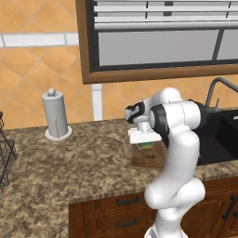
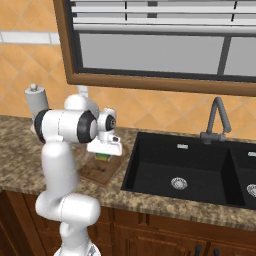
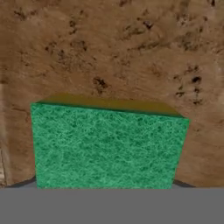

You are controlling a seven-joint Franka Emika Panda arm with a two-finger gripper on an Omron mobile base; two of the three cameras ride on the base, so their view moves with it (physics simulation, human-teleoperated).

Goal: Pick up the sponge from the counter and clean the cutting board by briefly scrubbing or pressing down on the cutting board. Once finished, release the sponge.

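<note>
the gripper (image 1: 146,143) hangs straight down over the cutting board (image 1: 151,159), and the sponge (image 1: 147,145) sits clamped between its fingers — a sliver of green and yellow shows just under the white hand in both base views. the downward pose makes sense: it lets the sponge's flat face meet the wood squarely, so any press spreads evenly.

in the hand view the sponge (image 3: 108,146) has its green side to the camera, with a thin yellowish edge above it, and the brown grain of the board (image 3: 131,52) lies behind it. the finger tips themselves are hidden by the sponge, so the grip is judged from the sponge riding with the hand. whether the sponge touches the wood or hovers just above it cannot be told.

the board lies on the counter (image 1: 69,162) just beside the black sink (image 2: 185,170) — near water, where one would wash it. a paper towel roll (image 1: 56,114) stands well apart to the left.

my guess: the pick-up is done, with the scrub under way or about to start, and the release is left.
</note>
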